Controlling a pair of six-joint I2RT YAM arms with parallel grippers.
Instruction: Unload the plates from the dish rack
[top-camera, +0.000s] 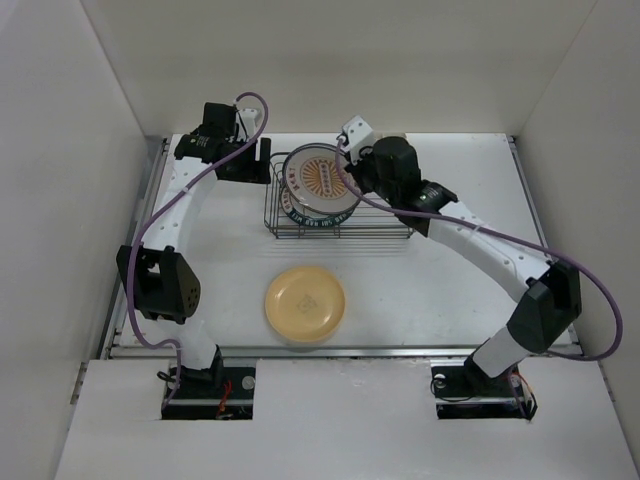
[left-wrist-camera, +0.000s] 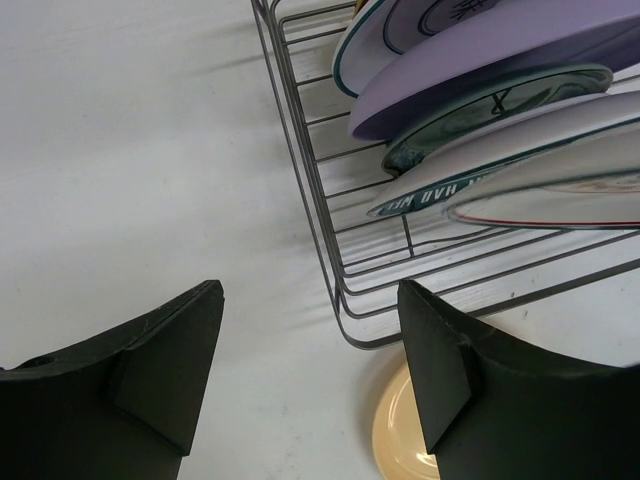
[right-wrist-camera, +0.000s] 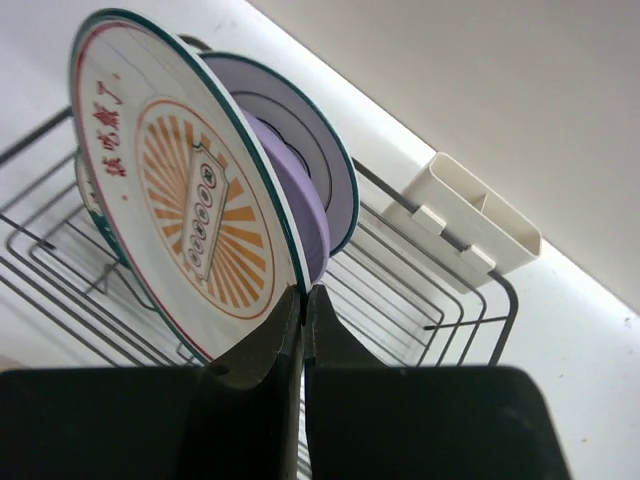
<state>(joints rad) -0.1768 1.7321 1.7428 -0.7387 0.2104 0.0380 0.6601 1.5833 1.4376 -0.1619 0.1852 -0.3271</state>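
Right gripper (right-wrist-camera: 303, 298) is pinched fully closed on the thin rim of the sunburst plate (right-wrist-camera: 190, 200). From above the grip sits at about 2 o'clock on that plate. The plate is being lifted out of the dish rack (top-camera: 385, 222), which sits at 12 o'clock from table centre. Left gripper (left-wrist-camera: 310, 292) is wide open with nothing in it, just outside the rack at its 9 o'clock side.

Risks:
- It's a small edge pinch on a glazed rim, so the plate could pivot or slip out as it's lifted.
- The white plate with the green lettered rim is right behind, touching or nearly so. A dragged lift could knock it or the ones stacked lower.
- The plate's bottom edge may catch on the wires and tug the light rack, and the left gripper isn't bracing it.
- The cutlery holder (right-wrist-camera: 470, 225) is clipped at the far edge and looks clear of the path.

The yellow plate (top-camera: 305, 303) is already out, lying flat at 6 o'clock from the rack.

The table (top-camera: 420, 295) is white, smooth and matte. Plain white walls close in three sides, the lighting is even, and I see no other clutter.
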